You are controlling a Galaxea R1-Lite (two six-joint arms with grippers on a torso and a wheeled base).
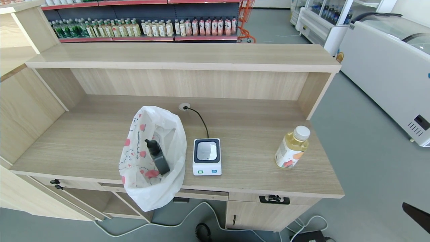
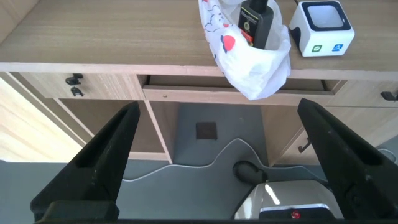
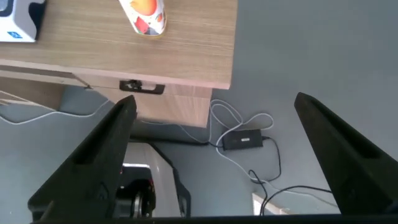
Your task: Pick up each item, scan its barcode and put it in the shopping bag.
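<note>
A white shopping bag (image 1: 151, 158) with red prints stands open at the counter's front edge, hanging partly over it. A dark bottle (image 1: 157, 156) leans inside the bag (image 2: 252, 59). Beside it sits the white barcode scanner (image 1: 207, 156) with its dark window up. A yellow drink bottle (image 1: 293, 147) with a white cap stands upright near the counter's right end. My left gripper (image 2: 217, 162) is open, held low in front of the counter below the bag. My right gripper (image 3: 217, 155) is open too, low off the counter's right front corner, with the yellow bottle (image 3: 145, 14) beyond it.
The wooden counter (image 1: 100, 134) has a raised back shelf and side walls. A black cable (image 1: 200, 121) runs from the scanner to a grommet. Drawers and cables lie below the counter front. A white freezer (image 1: 386, 67) stands off to the right.
</note>
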